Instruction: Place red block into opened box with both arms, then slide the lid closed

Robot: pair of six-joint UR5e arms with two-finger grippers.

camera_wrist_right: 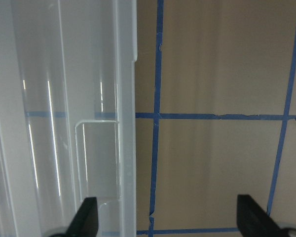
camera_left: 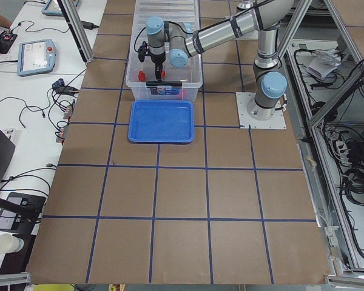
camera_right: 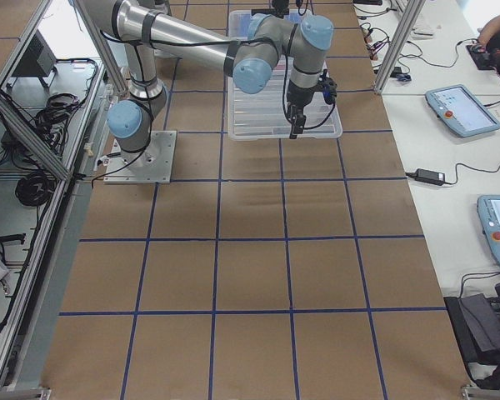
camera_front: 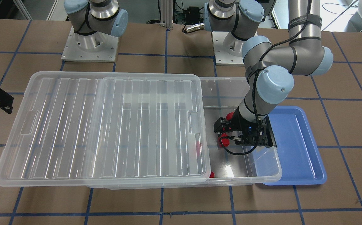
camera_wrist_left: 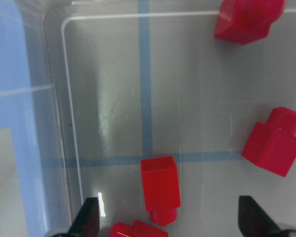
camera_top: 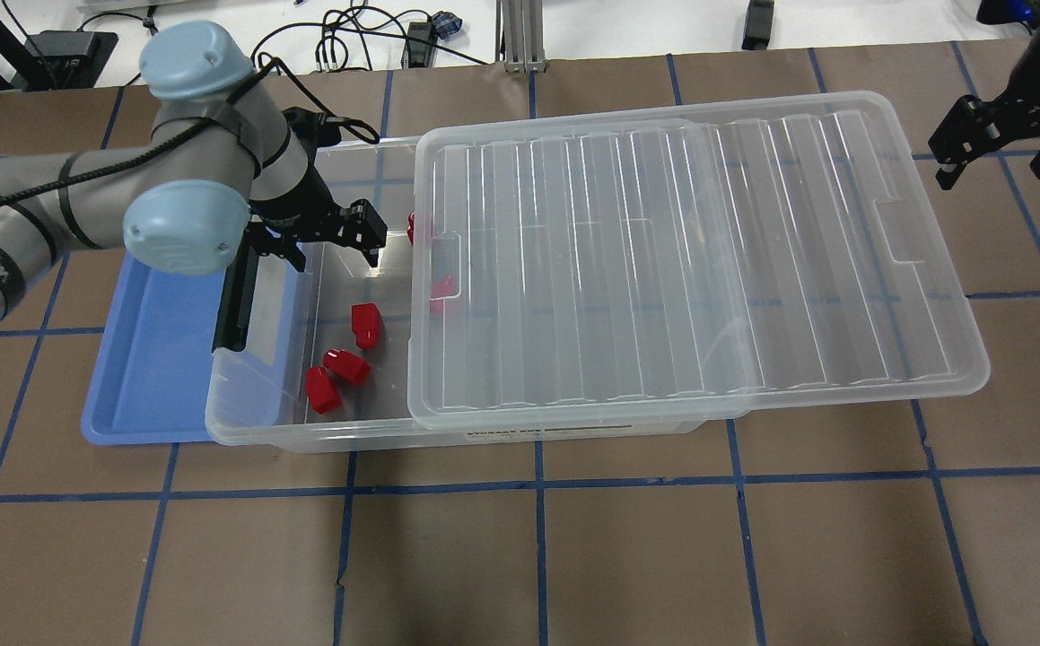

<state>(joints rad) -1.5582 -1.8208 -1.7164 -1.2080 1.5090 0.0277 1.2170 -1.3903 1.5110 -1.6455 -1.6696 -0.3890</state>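
Note:
The clear box (camera_top: 304, 438) lies mid-table, and its ribbed lid (camera_top: 690, 260) covers most of it, slid off toward my right. The end near my left arm is uncovered. Several red blocks lie on the box floor there, among them one (camera_top: 365, 325) and another (camera_top: 346, 365); two more show dimly under the lid's edge. My left gripper (camera_top: 331, 238) hangs open inside the uncovered end and holds nothing. In the left wrist view a red block (camera_wrist_left: 160, 185) lies on the floor below the spread fingers. My right gripper (camera_top: 997, 161) is open, apart from the lid's far end.
A shallow blue tray (camera_top: 143, 359) lies against the box's uncovered end, partly under my left arm. A black bar (camera_top: 237, 301) sits on that end of the box. Brown table with blue tape lines stretches all around.

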